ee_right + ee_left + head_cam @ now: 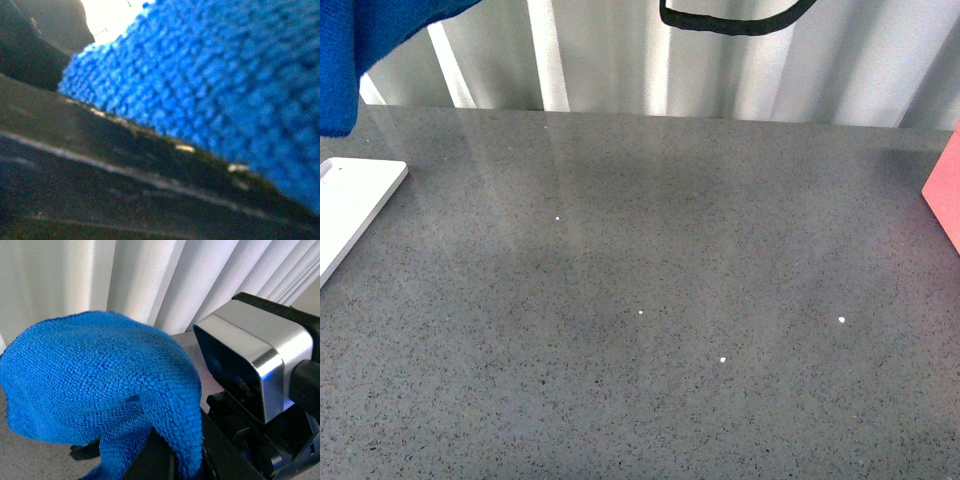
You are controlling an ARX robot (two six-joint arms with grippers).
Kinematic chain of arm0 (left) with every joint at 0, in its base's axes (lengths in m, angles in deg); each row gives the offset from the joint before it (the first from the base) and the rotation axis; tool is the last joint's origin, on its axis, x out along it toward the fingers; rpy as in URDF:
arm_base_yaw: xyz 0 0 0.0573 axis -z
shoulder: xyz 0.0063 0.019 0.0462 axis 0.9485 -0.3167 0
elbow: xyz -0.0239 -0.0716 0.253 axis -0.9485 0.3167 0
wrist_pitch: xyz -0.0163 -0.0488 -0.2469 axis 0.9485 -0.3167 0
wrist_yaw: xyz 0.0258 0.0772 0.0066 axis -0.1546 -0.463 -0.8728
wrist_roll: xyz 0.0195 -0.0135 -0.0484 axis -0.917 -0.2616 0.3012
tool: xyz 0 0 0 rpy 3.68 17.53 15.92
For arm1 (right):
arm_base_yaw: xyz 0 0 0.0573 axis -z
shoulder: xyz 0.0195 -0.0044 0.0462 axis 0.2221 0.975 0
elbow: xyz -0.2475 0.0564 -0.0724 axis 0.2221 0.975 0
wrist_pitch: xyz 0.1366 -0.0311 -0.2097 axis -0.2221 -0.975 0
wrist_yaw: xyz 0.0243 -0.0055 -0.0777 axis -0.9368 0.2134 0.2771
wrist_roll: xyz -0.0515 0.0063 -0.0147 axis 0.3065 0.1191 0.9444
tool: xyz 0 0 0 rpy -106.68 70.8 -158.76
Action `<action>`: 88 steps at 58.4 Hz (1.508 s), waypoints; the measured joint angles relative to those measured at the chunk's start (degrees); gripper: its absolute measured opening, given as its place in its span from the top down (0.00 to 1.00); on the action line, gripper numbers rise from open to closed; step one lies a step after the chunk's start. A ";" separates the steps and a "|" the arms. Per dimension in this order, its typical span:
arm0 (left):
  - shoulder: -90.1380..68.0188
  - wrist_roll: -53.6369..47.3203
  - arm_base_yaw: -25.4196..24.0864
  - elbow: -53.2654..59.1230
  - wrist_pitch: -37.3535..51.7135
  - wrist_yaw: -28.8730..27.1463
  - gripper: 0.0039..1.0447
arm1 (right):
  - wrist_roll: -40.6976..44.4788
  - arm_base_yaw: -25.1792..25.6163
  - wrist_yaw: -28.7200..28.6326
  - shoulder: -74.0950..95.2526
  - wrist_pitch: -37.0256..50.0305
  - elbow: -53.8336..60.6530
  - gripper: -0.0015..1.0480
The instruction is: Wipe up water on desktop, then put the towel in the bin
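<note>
Draped towel [95, 380] covers left gripper [155, 462]; jaws hidden, grip unreadable. Hangs above far-left corner of desktop [650, 300]. Bright blue, plush, looped pile, folded over. Blurred right gripper [110, 185] against towel, state unreadable.

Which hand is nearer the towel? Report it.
Left. The towel is bunched at the left hand, draping over it. The right hand's camera sees it close up, blurred; contact unclear.

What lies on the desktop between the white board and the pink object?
Front view: only bare desktop with a few tiny white specks.
</note>
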 joint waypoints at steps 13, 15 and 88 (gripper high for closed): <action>0.17 0.00 -0.02 -0.07 0.15 -0.04 0.97 | -1.97 -0.26 2.69 0.09 2.29 0.44 0.64; 0.20 0.00 -0.02 -0.07 0.15 -0.02 0.97 | -1.97 -0.26 2.89 0.02 2.34 0.72 0.67; 1.22 -2.64 1.84 4.37 10.45 -15.06 0.16 | 1.62 2.08 6.60 -6.78 -0.33 8.72 0.94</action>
